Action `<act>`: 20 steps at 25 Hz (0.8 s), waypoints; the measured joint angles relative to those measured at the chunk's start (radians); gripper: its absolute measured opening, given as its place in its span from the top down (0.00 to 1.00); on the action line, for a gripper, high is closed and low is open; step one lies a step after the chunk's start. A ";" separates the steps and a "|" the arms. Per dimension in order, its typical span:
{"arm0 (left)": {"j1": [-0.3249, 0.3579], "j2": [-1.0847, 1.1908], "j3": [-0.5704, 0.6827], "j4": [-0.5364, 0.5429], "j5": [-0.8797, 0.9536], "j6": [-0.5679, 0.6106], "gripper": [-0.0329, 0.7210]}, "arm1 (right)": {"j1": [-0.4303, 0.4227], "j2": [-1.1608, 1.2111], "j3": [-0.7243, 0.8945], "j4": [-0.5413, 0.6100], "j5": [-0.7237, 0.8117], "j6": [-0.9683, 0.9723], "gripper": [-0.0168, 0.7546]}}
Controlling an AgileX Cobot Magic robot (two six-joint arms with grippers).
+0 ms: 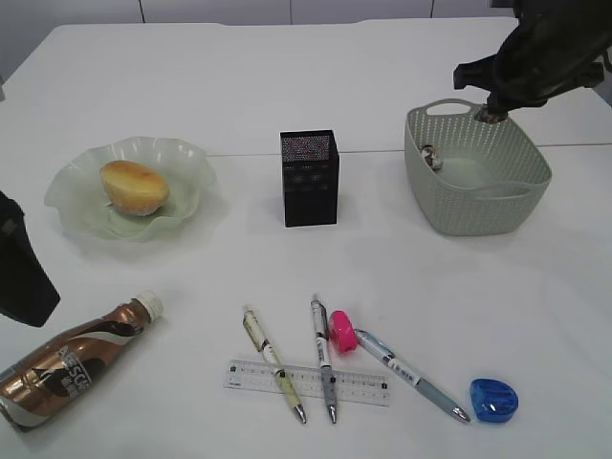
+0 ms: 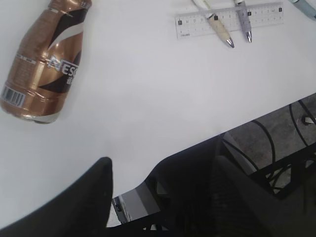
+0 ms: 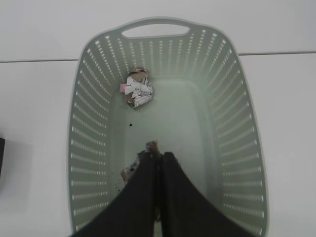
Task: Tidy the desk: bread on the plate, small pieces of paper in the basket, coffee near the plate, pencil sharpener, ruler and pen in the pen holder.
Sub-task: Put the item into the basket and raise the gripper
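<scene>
Over the grey-green perforated plastic basket (image 3: 94, 123) | right pincer (image 3: 157, 159) clamped on a crumpled paper scrap (image 3: 151, 146) | left pincer (image 1: 24, 277) apart, empty | risk: scrap clings, misses the basket.

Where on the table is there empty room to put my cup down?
Bare white table runs all along the far side, behind the plate, black mesh cup and basket. There is another free patch between the plate and mesh cup. The near edge is crowded: bottle, ruler, pens and sharpeners.
</scene>
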 joint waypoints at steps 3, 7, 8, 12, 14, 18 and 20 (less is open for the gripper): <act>0.000 0.000 0.000 -0.001 0.000 -0.008 0.35 | 0.000 0.012 0.000 -0.018 -0.008 0.000 0.96; 0.000 0.000 0.000 -0.001 0.000 -0.013 0.35 | 0.000 0.020 0.000 -0.058 -0.015 0.000 0.96; 0.000 0.000 0.000 -0.005 0.000 -0.015 0.35 | 0.000 0.020 0.000 -0.062 -0.018 0.000 0.96; 0.000 0.000 0.000 -0.013 0.000 -0.019 0.36 | 0.000 0.024 0.000 -0.057 -0.037 0.002 0.93; 0.000 0.000 0.000 -0.016 0.000 -0.019 0.36 | 0.000 0.026 0.000 -0.044 -0.048 0.006 0.84; 0.000 0.000 0.000 -0.019 0.000 -0.021 0.36 | 0.000 0.035 -0.004 -0.022 -0.054 0.008 0.57; 0.000 0.000 0.000 -0.019 0.000 -0.021 0.36 | 0.000 0.035 -0.004 -0.017 -0.054 0.008 0.47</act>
